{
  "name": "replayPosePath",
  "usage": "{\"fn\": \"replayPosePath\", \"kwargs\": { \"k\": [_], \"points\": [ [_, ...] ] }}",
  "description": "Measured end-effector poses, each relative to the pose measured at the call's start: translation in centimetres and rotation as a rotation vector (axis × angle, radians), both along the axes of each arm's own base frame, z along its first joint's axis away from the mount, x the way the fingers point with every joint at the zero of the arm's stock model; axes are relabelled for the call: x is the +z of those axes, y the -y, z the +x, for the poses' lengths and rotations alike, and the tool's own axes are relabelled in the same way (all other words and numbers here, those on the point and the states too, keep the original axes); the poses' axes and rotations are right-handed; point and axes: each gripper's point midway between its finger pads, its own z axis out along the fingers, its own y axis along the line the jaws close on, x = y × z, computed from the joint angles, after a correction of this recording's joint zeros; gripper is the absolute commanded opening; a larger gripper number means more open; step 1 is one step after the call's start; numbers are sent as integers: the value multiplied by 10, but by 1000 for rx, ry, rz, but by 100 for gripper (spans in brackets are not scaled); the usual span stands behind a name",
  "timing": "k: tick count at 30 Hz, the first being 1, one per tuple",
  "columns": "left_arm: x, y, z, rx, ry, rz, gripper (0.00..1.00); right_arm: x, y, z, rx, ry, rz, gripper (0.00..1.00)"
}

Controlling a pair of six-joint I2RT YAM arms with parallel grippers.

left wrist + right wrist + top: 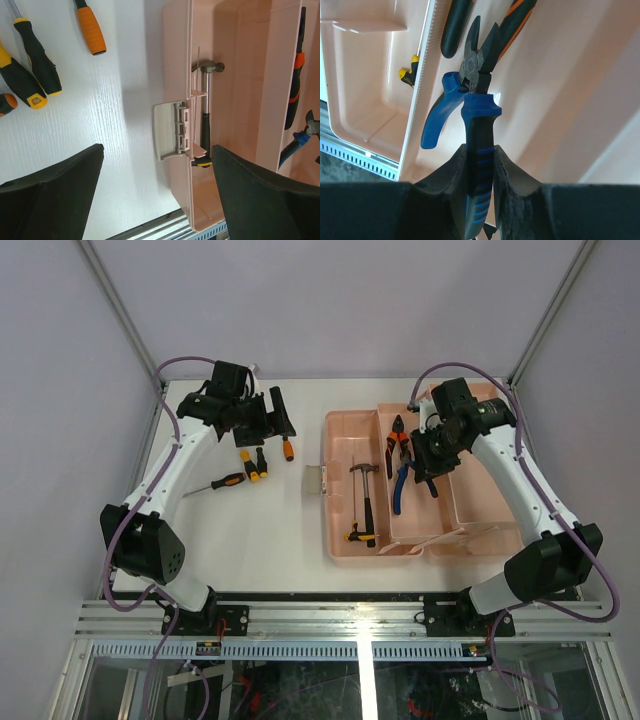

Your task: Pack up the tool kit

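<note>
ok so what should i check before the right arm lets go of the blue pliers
1. Right end effector shut on one handle of the blue pliers: ok.
2. Blue pliers over the tray: ok.
3. Blue pliers resting on the tray floor: cannot tell.
4. Their head apart from the orange pliers: cannot tell; they look very close in the right wrist view.
5. Hammer inside the toolbox: ok.
6. Screwdrivers packed: not ok; they lie on the table near the open left end effector.
</note>
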Motion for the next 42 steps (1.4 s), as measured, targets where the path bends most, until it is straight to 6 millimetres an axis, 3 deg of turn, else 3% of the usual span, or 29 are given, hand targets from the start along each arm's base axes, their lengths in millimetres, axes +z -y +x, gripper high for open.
{"fn": "replayPosePath", "kwargs": {
  "k": [8, 10, 14, 18, 20, 30, 35, 42],
  "points": [
    [0, 1, -1, -5, -1, -5, 86, -23, -5, 4, 27, -65, 1, 3],
    [0, 1, -1, -5, -1, -6, 86, -27, -6, 3, 30, -79, 2, 11],
    [1, 1, -1, -7, -2, -7, 86, -28, -6, 3, 31, -83, 1, 37],
    [1, 2, -1, -7, -2, -8, 86, -28, -7, 4, 25, -78, 2, 53],
    [1, 2, -1, -8, -2, -9, 86, -26, -9, 6, 28, -68, 6, 57],
    [-1, 3, -2, -12, -7, -12, 86, 5, -7, 24, 6, 47, -4, 57],
    [-5, 3, -5, -16, -22, -14, 86, 9, -4, 26, -15, 58, -15, 54],
    [-4, 3, -5, -17, -20, -15, 86, 15, -7, 44, -37, 90, -16, 52]
  ]
}}
